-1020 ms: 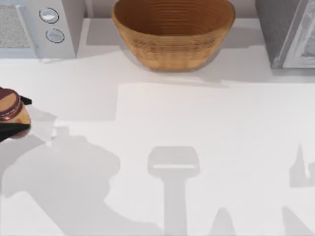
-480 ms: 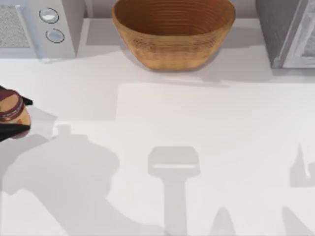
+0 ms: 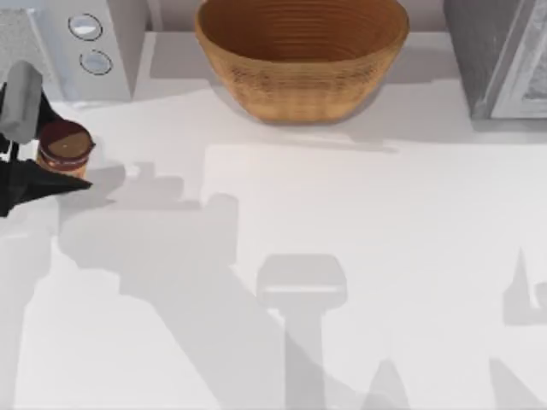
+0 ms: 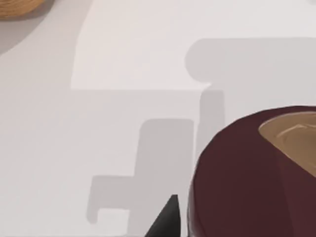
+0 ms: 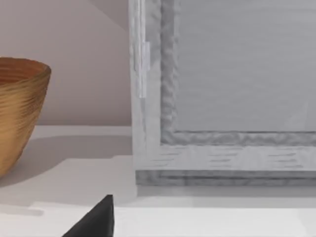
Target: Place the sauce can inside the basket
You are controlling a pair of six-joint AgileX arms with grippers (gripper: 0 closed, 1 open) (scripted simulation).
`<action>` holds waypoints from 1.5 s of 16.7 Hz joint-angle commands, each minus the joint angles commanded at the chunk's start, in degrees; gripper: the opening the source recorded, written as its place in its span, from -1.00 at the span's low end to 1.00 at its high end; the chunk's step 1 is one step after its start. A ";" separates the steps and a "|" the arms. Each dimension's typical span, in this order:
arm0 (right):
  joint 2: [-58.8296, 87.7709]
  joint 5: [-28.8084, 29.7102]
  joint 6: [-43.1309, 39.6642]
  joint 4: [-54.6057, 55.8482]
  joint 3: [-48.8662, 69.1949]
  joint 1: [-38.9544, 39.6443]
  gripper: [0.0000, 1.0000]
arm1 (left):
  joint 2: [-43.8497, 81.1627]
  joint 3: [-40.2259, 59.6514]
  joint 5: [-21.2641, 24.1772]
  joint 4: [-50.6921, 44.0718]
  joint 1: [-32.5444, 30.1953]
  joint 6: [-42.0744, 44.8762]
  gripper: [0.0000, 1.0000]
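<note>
The sauce can (image 3: 66, 143), with a dark maroon lid and an orange label, hangs at the far left of the table, and my left gripper (image 3: 49, 161) is shut on it. In the left wrist view the maroon lid (image 4: 237, 173) sits close up, with one dark fingertip (image 4: 165, 219) beside it. The tan woven basket (image 3: 301, 81) stands at the back middle, well to the right of the can; its rim also shows in the left wrist view (image 4: 15, 7). My right arm is parked at the right, and one dark fingertip (image 5: 94, 219) shows near the basket wall (image 5: 19, 108).
A white appliance with two round knobs (image 3: 90, 43) stands at the back left, just behind the held can. A grey box-like appliance (image 3: 500, 55) (image 5: 222, 98) stands at the back right. The white tabletop (image 3: 359, 239) lies between them, crossed by arm shadows.
The left gripper has carried the sauce can toward the back of the table and slightly right. The can's lid now faces up more squarely. The basket has not moved.
</note>
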 joint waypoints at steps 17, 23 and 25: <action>0.00 0.00 0.00 0.00 0.00 0.00 1.00 | -1.99 12.49 -27.76 64.54 -29.91 -94.39 -1.00; 0.00 0.00 0.00 0.00 0.00 0.00 1.00 | -1.82 12.63 -28.25 65.56 -30.89 -96.48 -1.00; 0.00 0.00 0.00 0.00 0.00 0.00 1.00 | -1.81 12.62 -28.20 65.47 -30.69 -96.35 -1.00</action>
